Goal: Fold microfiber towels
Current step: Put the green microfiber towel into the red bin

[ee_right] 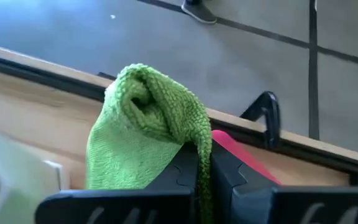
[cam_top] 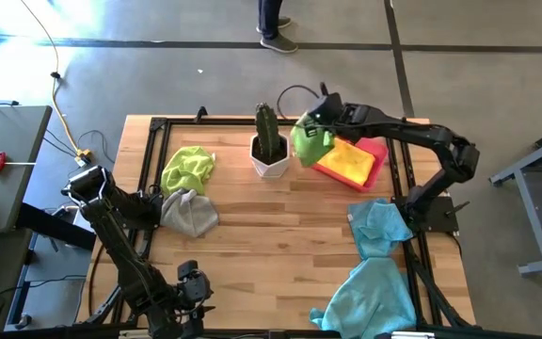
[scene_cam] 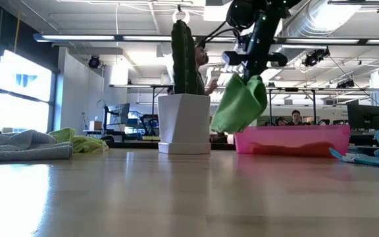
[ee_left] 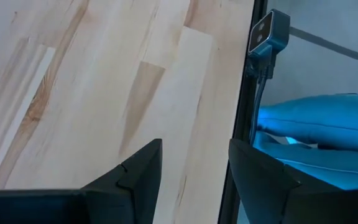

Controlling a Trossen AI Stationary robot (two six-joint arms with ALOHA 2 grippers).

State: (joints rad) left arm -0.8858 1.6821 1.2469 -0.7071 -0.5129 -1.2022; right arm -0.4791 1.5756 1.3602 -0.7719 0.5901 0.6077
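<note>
- Microfiber towels lie spread over the worktop; one, a lime green towel (ee_right: 143, 134), is pinched between the pressed-together fingers of the right gripper (cam_top: 320, 117), hanging bunched in the air near the far edge, between the potted cactus (cam_top: 269, 143) and the pink tray (cam_top: 373, 151).
- Low view shows that towel (scene_cam: 240, 104) clear of the wood, its lower end about level with the tray's rim; the high view cannot show that height.
- High view alone shows the yellow towel (cam_top: 347, 160) lying in the tray, just beside the gripper.
- Right arm reaches from its base at the right edge, bent at the elbow, then stretched along the far edge toward the cactus.
- Second lime green towel (cam_top: 187, 168) and a grey towel (cam_top: 189, 212) touch each other near the left edge; two light blue towels (cam_top: 376, 264) lie at the near right corner, one hanging over the edge.
- Middle of the worktop is bare wood.
- Left gripper (ee_left: 194, 171) waits at the near edge, fingers spread, holding nothing.
</note>
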